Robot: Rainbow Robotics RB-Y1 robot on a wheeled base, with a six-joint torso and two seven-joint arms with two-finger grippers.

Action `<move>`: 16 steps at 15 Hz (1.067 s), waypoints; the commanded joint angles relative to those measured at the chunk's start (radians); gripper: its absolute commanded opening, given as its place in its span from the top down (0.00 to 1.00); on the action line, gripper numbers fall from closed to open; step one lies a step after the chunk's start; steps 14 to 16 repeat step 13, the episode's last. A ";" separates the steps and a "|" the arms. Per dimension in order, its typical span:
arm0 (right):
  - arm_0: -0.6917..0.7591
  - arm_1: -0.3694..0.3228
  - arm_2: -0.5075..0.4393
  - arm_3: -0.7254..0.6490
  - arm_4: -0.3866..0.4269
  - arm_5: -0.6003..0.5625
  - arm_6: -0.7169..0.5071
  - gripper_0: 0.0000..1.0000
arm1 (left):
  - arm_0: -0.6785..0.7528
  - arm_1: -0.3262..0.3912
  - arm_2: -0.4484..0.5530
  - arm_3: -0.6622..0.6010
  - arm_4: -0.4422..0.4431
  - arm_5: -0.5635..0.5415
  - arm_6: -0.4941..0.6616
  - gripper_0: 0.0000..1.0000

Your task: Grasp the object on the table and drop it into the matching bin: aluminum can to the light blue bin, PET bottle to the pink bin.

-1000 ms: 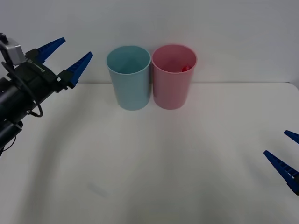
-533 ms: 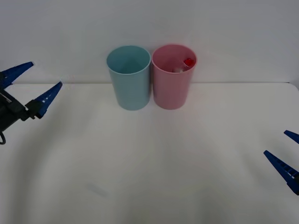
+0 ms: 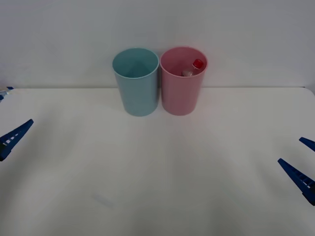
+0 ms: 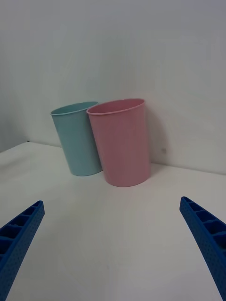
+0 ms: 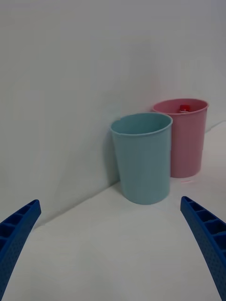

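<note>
Standing side by side and touching at upper centre of the front frame: light blue bin [image 3: 136,81] on the left, pink bin [image 3: 183,80] on the right, both upright against the back edge of the white counter [image 3: 157,167]. Resting inside the pink bin, red cap up and leaning toward the far wall: PET bottle [image 3: 195,67], already in its matching container, so sorting looking complete. Hovering at the left edge, fingers spread wide and carrying nothing: left gripper [image 3: 6,117]. Waiting at lower right, likewise agape and empty, parked well clear of the bins: right gripper [image 3: 302,164].
</note>
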 commanded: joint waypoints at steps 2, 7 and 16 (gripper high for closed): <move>0.000 0.000 0.000 0.000 0.000 0.000 0.000 0.00 | 0.097 0.009 0.033 0.000 0.061 -0.015 -0.002 0.00; 0.000 0.000 0.000 0.000 0.000 0.000 0.000 0.00 | 0.196 0.040 0.033 0.000 0.139 -0.015 -0.004 0.00; 0.000 0.000 0.000 0.000 0.000 0.000 0.000 0.00 | 0.211 0.040 0.023 0.000 0.138 -0.006 0.001 0.00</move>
